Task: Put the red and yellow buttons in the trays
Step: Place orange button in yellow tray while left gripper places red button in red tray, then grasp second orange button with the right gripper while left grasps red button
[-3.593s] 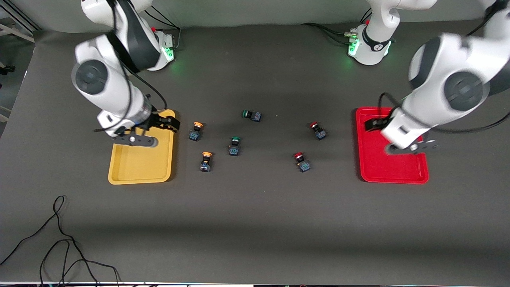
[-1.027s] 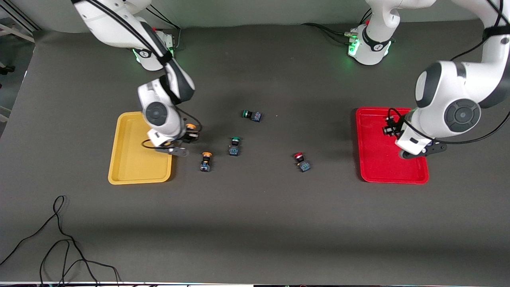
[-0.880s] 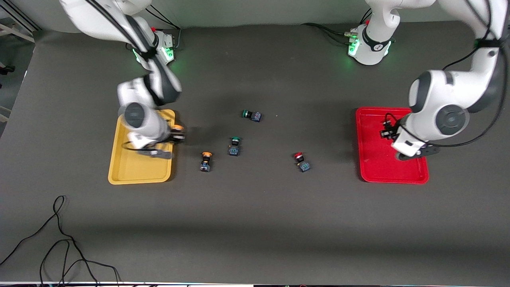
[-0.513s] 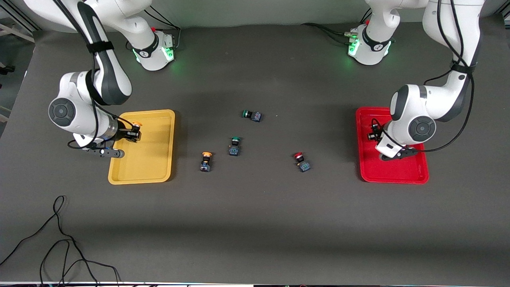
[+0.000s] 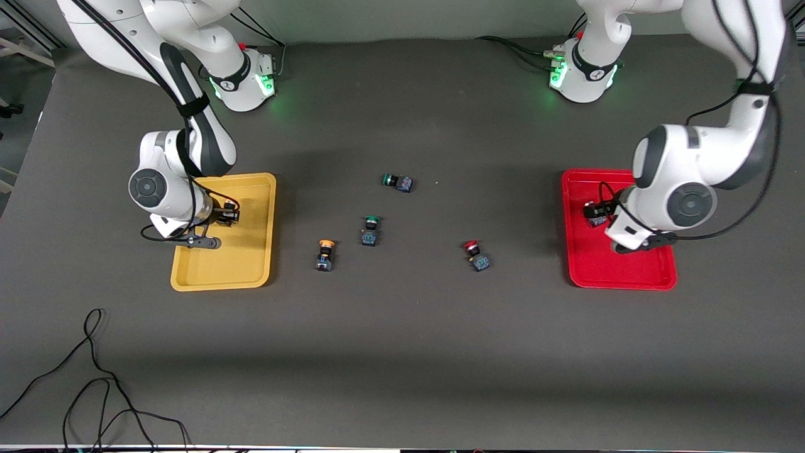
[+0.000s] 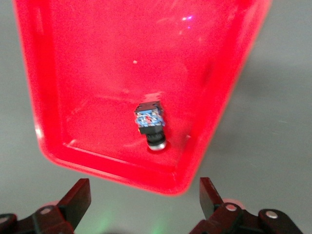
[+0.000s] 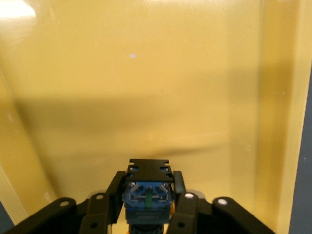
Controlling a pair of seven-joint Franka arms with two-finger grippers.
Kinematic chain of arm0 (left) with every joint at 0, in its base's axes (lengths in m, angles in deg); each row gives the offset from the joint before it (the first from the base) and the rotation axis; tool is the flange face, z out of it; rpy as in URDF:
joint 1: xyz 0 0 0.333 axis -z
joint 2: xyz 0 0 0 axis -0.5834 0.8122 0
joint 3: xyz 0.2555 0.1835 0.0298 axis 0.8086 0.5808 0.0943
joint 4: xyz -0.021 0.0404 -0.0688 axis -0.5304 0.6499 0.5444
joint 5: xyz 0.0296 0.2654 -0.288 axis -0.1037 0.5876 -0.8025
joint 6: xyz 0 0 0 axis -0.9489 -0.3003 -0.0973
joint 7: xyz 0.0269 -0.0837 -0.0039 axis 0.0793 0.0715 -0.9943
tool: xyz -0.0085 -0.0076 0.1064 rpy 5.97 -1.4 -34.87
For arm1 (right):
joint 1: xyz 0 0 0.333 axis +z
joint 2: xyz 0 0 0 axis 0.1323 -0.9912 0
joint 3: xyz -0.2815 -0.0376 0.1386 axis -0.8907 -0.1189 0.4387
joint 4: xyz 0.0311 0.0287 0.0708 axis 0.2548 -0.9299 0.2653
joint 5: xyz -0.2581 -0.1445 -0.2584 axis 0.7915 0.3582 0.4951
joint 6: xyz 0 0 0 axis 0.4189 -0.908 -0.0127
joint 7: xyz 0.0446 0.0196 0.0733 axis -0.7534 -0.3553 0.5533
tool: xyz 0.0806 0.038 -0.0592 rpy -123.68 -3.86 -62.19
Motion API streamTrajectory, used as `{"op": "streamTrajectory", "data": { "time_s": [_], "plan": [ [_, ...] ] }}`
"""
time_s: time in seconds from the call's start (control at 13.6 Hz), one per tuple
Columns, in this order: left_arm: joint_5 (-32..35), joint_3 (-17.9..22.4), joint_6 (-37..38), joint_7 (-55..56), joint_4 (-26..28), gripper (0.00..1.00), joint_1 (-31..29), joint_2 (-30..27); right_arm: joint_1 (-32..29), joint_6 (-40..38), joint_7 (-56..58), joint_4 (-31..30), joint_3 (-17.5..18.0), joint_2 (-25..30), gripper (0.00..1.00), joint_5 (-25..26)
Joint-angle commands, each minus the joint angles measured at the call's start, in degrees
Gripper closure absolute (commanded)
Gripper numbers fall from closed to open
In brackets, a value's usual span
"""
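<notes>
My right gripper hangs low over the yellow tray and is opening to let go of a black-and-blue button; its cap is hidden. My left gripper is open over the red tray, its fingers wide apart. A button lies on its side in the red tray, free of the fingers; it also shows in the front view. On the table lie a yellow-capped button and a red-capped button.
Two green-capped buttons lie mid-table between the trays. A black cable loops on the table near the front camera at the right arm's end.
My right gripper has carried a yellow-capped button from the table to over the yellow tray. My left gripper has brought a red-capped button into the red tray and opened; that button now lies there.
</notes>
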Motion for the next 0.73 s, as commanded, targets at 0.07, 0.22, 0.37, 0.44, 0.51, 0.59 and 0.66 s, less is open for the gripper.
{"op": "streamTrajectory", "data": {
  "time_s": [0.07,0.22,0.37,0.44,0.51,0.59,0.66],
  "plan": [
    [-5.38,-1.06,10.45,1.34,-18.11,0.00,3.12,5.20,0.39,-1.29,0.47,0.94,-0.24,3.50,0.00,-3.23],
    [-6.19,-1.06,10.55,5.89,-25.76,0.00,5.76,9.59,0.74,-1.64,0.38,2.61,0.02,5.97,0.00,-3.31],
    [-6.19,-1.06,9.16,12.39,-30.18,0.00,9.70,14.51,2.92,-1.64,-0.06,8.21,1.42,5.46,0.00,-4.88],
    [-6.19,-1.06,5.84,15.55,-30.37,0.00,11.99,16.88,5.63,-1.64,-1.63,11.89,1.60,3.89,0.00,-7.85],
    [-6.10,-1.06,0.67,18.80,-29.67,0.00,14.10,18.65,7.92,-1.82,-3.64,16.19,1.69,1.26,0.00,-10.41],
    [-6.10,-1.06,-3.29,22.32,-29.14,0.01,15.95,21.19,10.12,-2.25,-5.14,20.07,1.69,-1.90,0.00,-11.04],
    [-6.19,-1.06,-6.64,25.48,-29.14,0.00,17.36,23.74,11.80,-3.13,-6.64,25.33,1.69,-5.67,0.00,-11.13]
  ]
}}
